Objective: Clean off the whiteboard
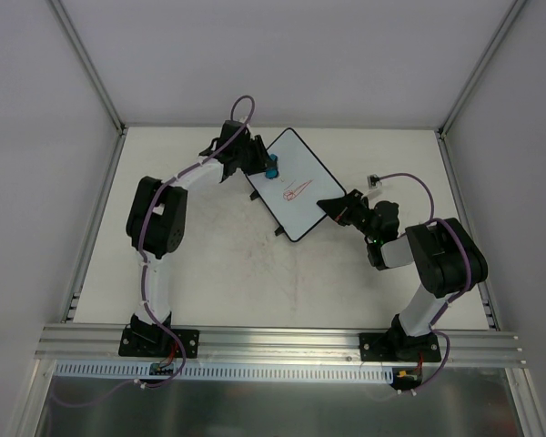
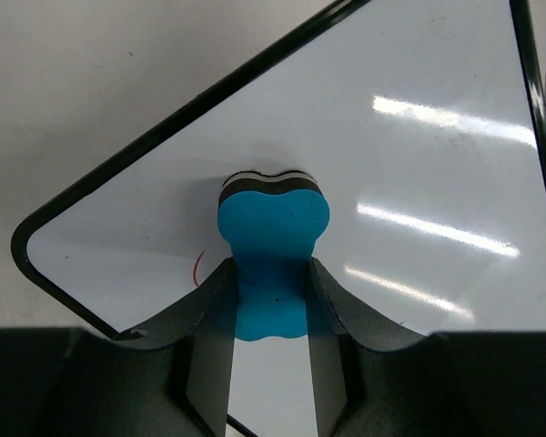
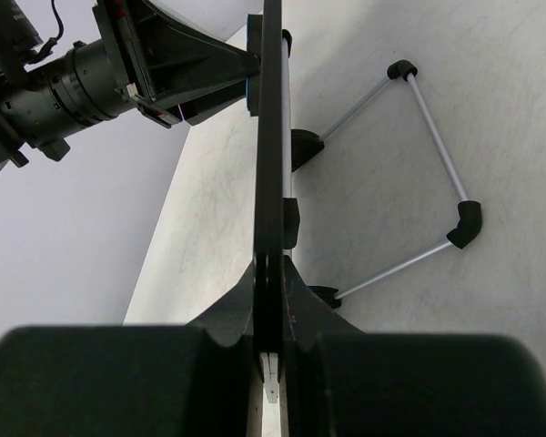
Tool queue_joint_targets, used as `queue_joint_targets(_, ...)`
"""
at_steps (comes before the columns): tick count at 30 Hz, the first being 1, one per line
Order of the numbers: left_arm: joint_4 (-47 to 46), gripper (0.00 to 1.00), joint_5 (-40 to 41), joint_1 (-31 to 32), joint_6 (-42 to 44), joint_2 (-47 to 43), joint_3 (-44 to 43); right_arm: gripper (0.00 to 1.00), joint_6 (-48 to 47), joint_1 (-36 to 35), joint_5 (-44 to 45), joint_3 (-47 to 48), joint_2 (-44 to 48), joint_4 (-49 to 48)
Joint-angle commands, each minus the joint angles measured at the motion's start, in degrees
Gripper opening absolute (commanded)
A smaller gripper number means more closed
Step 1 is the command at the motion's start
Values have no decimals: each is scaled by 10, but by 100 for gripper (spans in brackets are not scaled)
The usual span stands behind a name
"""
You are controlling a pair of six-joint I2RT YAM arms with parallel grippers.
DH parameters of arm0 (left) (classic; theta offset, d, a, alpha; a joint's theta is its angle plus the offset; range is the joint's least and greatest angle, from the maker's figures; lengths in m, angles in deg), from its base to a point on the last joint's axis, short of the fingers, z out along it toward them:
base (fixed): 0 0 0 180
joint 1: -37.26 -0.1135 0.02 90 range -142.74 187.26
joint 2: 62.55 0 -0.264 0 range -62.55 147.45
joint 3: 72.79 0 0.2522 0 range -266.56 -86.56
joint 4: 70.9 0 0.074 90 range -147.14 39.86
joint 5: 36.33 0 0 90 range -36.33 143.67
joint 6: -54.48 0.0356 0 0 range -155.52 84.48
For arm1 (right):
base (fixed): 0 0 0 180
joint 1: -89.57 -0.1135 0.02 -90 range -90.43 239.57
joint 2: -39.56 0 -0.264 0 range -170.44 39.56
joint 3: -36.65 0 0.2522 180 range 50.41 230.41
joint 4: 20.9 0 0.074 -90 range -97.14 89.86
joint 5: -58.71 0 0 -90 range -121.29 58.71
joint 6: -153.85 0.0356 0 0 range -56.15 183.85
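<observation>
Jaws of the left arm (image 1: 159,218) are closed on the narrow waist of a blue bow-tie-shaped eraser (image 2: 273,218). The eraser's dark felt end is set against the whiteboard (image 2: 419,182). In the top view the eraser (image 1: 272,169) is found at the upper left part of the whiteboard (image 1: 305,168), which lies turned like a diamond in the upper middle of the frame, on the pale worktop (image 1: 218,264). A red scribble (image 1: 298,191) is seen near the board's centre, just lower right of the eraser. In the left wrist view only a short red arc (image 2: 197,267) shows, left of the jaws and close to the board's rounded corner.

Jaws of the right arm (image 1: 441,259) are shut on the board's black rim at its right corner in the top view. From the right wrist the whiteboard (image 3: 271,137) is seen edge-on, running up the middle of the frame from between the closed jaws. To its right, a thin wire frame with black corner pieces (image 3: 463,224) is seen over the worktop, joined to black tabs on the board's edge. The board does not lie flat on the worktop.
</observation>
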State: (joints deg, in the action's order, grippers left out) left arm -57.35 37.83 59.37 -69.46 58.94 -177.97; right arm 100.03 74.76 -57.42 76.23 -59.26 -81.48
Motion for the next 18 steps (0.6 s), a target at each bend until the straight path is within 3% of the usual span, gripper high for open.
queue_joint_targets(1,35,0,14,-9,-26,42,29,0,3,-4,-34,14,7,-80)
queue_joint_targets(18,32,0,19,-34,-53,31,71,0,5,-2,-35,12,9,-80)
